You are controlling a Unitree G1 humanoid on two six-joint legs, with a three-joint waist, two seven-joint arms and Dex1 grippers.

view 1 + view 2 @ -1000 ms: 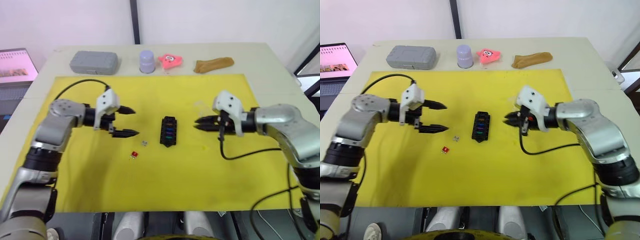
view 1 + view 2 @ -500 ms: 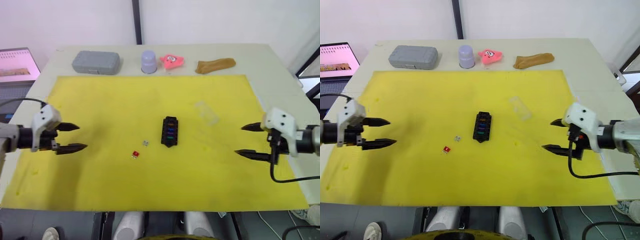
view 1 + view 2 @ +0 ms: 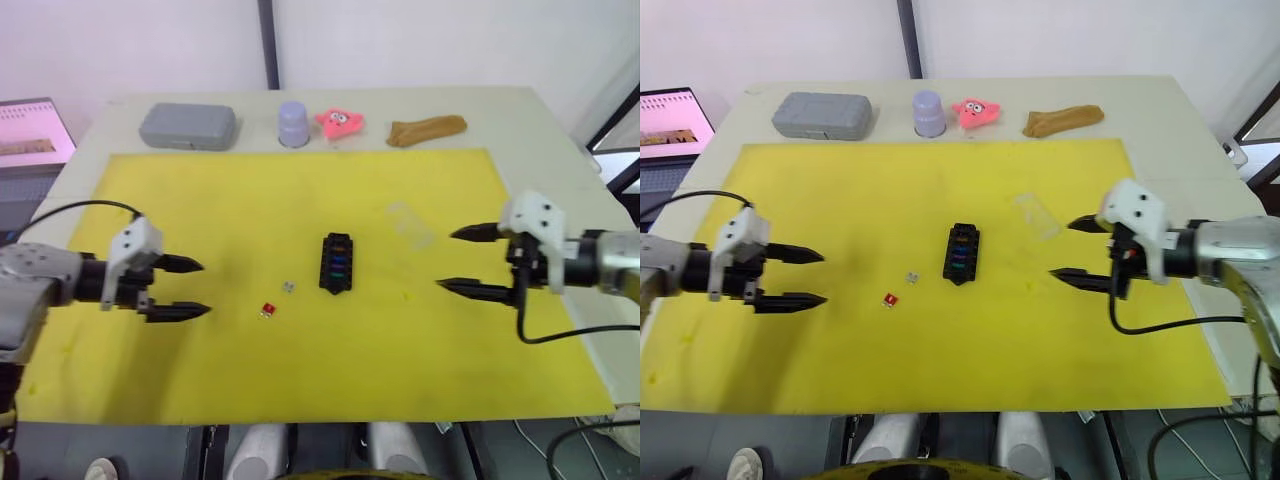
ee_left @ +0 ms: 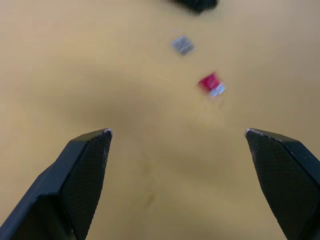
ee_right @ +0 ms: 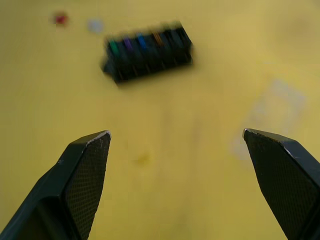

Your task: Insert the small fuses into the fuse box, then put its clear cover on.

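**Two fuses still loose, cover not on yet**

Mid-job imo. The fuse box (image 3: 338, 262) sits dead centre of the frame on the yellow mat (image 3: 250, 200), and from the right wrist view it's got four fuses seated in a row: green, purple, blue/teal and amber. The slots past the amber end look dark, prob empty, tho it's blurry so can't swear to it.

Not in the box: red fuse (image 3: 269, 309) lying flat on the mat just lower-left of the box, and a grey fuse (image 3: 289, 287) between it and the box, near both but touching neither. Clear cover (image 3: 410, 222) is upper-right of the box, well apart, barely visible against the yellow.

Grippers: left gripper (image 3: 188, 288) is at left of frame, fingers spread wide, nothing in them, pointing twd the two loose fuses. Right gripper (image 3: 461, 261) is at right of frame, also spread wide and empty, pointing twd the box, w/ the cover just above its line.

Next move, my guess: left goes in for the red or grey fuse. Tiny flat parts on a mat, so it needs a precise pinch, then a lineup w/ a free slot. Cover comes last, likely a right-arm job.

Back of the table, top of frame: grey case (image 3: 187, 126), shut, can't see contents. Also a lavender cup (image 3: 293, 123) upside down, a pink toy (image 3: 340, 121) and a brown thing (image 3: 427, 129). None in play.
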